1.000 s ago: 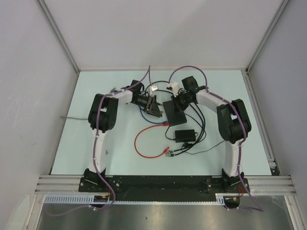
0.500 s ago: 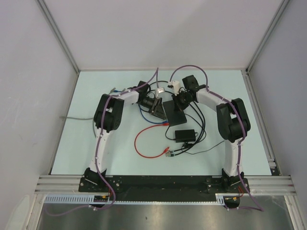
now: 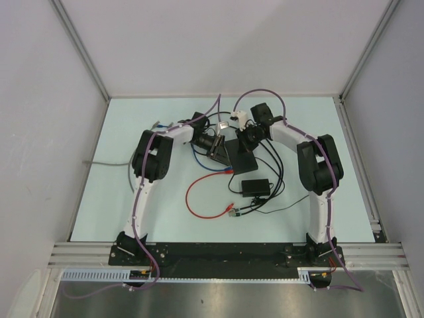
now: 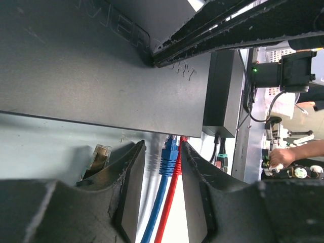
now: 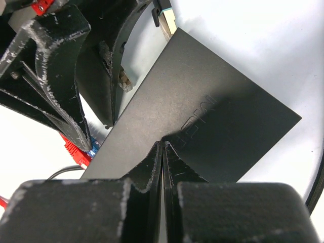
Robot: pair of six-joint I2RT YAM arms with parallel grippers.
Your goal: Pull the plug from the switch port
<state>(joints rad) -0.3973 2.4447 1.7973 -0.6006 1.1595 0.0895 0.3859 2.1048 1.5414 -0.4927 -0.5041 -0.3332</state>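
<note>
Nothing is pulled yet, as I judge it: the blue plug [image 4: 169, 153], a red cable [image 4: 169, 202] just beside it, sits seated in the switch [image 4: 101, 66] between the released left claw [image 4: 162, 148] fingers, while the clenched, empty right claw [image 5: 162, 148] presses the switch's top.

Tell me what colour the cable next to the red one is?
Blue. The blue cable shows best in the left wrist view.
</note>
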